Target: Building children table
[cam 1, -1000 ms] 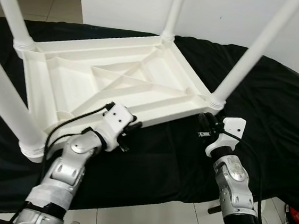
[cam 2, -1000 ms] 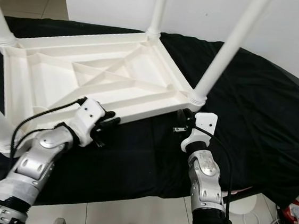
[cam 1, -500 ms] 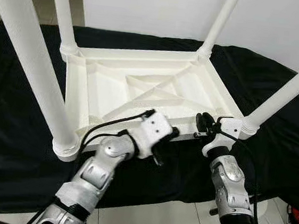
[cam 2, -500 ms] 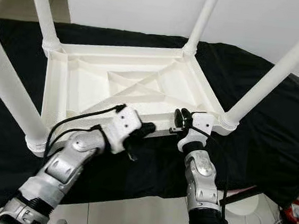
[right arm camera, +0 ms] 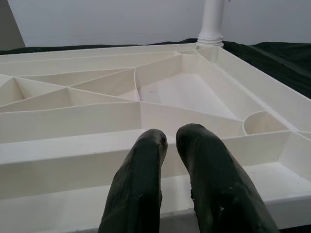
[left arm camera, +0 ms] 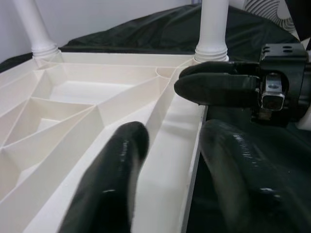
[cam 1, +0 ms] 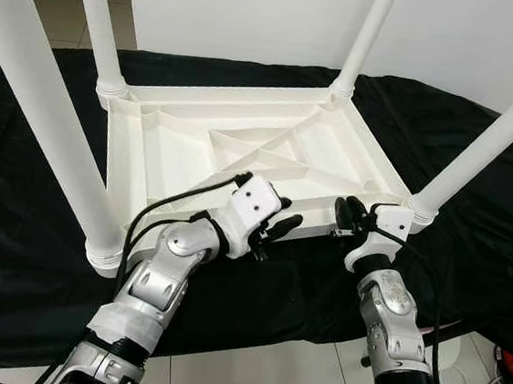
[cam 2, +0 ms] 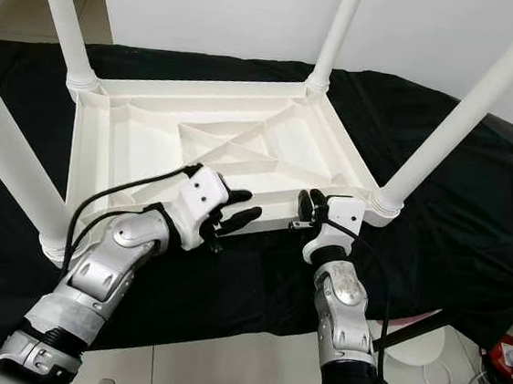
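Table [cam 1: 188, 148] upside down on cloth [cam 1: 478, 179], both tools [cam 1: 275, 232] [cam 1: 346, 215] at near edge

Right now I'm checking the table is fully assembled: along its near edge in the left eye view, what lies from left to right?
Near-left table leg → left end effector → right end effector → near-right table leg.

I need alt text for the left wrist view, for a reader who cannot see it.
The left hand is open, one black finger over the white upside-down table's near rim and the other outside it above the black cloth. The right hand rests on the same rim ahead, near a corner leg.
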